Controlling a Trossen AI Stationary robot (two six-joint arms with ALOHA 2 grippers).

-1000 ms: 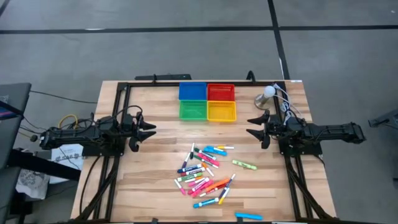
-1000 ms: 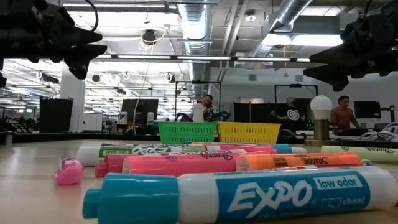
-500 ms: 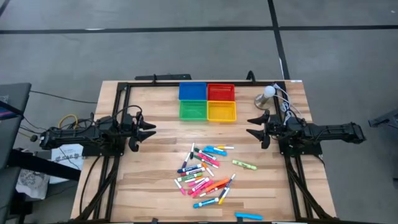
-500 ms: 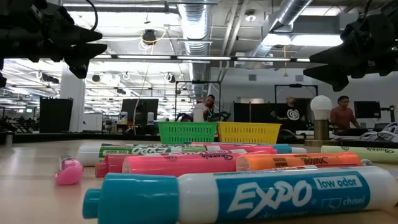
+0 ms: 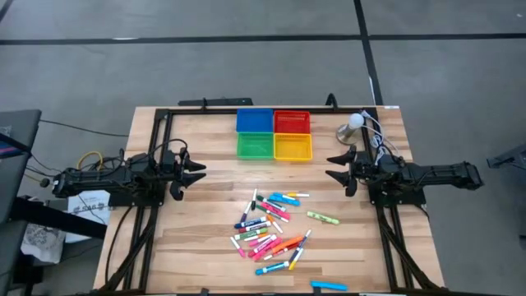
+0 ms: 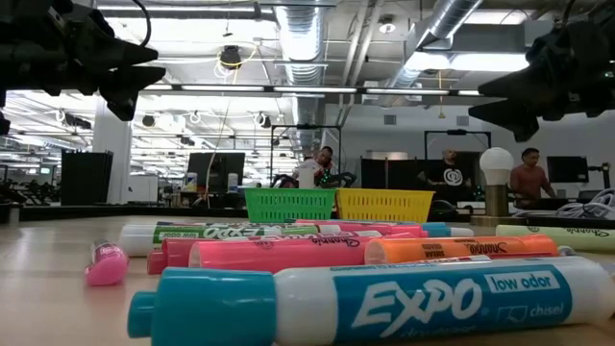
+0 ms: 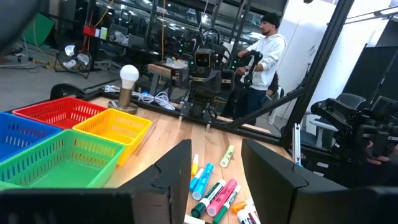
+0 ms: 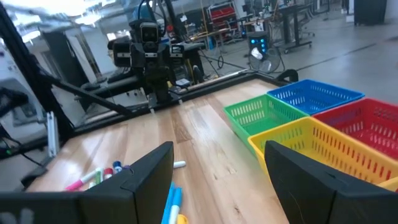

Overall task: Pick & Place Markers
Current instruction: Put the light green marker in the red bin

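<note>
The markers (image 5: 271, 226) lie in a loose pile flat on the wooden table, near its front middle; they show up close in the low view, a teal one (image 6: 365, 303) nearest. One green marker (image 5: 323, 218) lies apart to the right, and a blue one (image 5: 329, 285) lies at the near edge. My left gripper (image 5: 200, 173) hovers at the table's left, open and pointing level toward the middle, with nothing between its fingers (image 7: 177, 180). My right gripper (image 5: 331, 167) hovers at the right, open and empty, facing the left one.
Four small trays stand together at the far middle: blue (image 5: 254, 121), red (image 5: 292, 122), green (image 5: 256, 146), yellow (image 5: 292, 147). A bulb on a stand (image 5: 354, 123) with cables sits at the far right. A black frame (image 5: 156, 123) runs along the table's edges. A person (image 7: 264, 56) stands beyond the table.
</note>
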